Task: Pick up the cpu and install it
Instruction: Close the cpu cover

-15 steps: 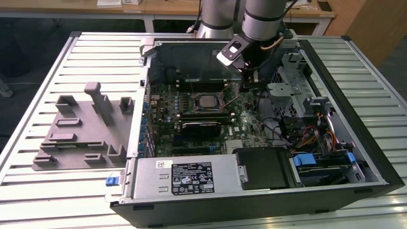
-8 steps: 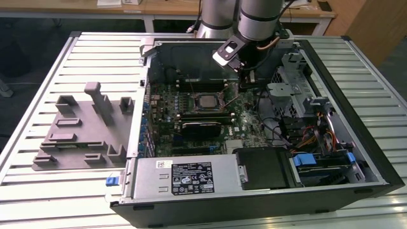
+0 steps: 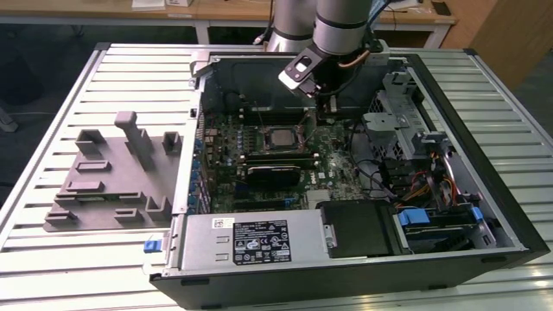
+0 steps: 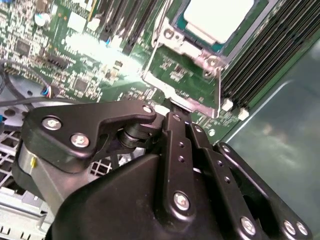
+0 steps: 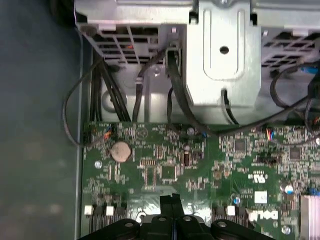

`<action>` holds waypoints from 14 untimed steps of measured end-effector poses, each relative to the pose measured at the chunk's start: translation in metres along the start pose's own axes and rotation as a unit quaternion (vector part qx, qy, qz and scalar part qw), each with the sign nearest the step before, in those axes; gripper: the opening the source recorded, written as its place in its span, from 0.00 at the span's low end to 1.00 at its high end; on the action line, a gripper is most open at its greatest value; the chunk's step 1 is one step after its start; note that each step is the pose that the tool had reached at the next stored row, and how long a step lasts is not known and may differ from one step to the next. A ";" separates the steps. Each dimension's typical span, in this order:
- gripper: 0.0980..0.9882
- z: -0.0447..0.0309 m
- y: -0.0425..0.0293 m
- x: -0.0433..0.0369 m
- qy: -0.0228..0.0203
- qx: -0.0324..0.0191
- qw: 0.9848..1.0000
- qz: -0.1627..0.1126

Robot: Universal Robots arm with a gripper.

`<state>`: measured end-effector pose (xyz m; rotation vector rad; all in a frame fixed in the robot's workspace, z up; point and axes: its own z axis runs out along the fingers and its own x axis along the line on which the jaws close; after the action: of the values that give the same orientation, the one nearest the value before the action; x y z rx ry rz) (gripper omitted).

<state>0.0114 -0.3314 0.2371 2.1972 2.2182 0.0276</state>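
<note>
**Cpu seated in its socket, tool clenched beside the frame**

The cpu [image 3: 285, 137] lies flat in the socket on the motherboard [image 3: 259, 188], inside the open computer case [image 3: 346, 285], which lies on its side on the slatted table [image 3: 69, 272]. With the case laid this way the board faces up, so the arm can reach straight down into it. In the exterior view the tool [image 3: 327, 120] hangs low in the case, just off the cpu toward the exterior view's right. The grey fixture tray [image 3: 103, 181] sits on the table well apart from it, outside the case wall.

The second wrist view gives the close detail that the exterior view lacks. The cpu [image 4: 217, 17] shows its pale metal top squarely within the socket, and a hinged metal load plate [image 4: 165, 90] stands swung open next to it, bare board visible through its window. The tool [image 4: 175, 112] has its tips right at that plate's free edge. I judge the chip is already placed and the work is now at the retaining frame.

In the first wrist view, looking across the board toward a coin cell [image 5: 120, 151] and a metal drive cage [image 5: 225, 60], the tool [image 5: 172, 199] is clenched, the fingers meeting along a thin seam. Nothing shows between them, though whether they nip the plate's thin edge cannot be told.
</note>
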 end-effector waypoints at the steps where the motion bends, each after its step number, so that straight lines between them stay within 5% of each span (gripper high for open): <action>1: 0.01 -0.0001 -0.0023 0.0000 0.000 0.000 1.000 0.000; 14: 0.01 -0.0009 -0.0359 0.0003 0.000 0.000 1.000 0.000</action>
<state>-0.0245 -0.3314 0.2371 2.1972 2.2182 0.0276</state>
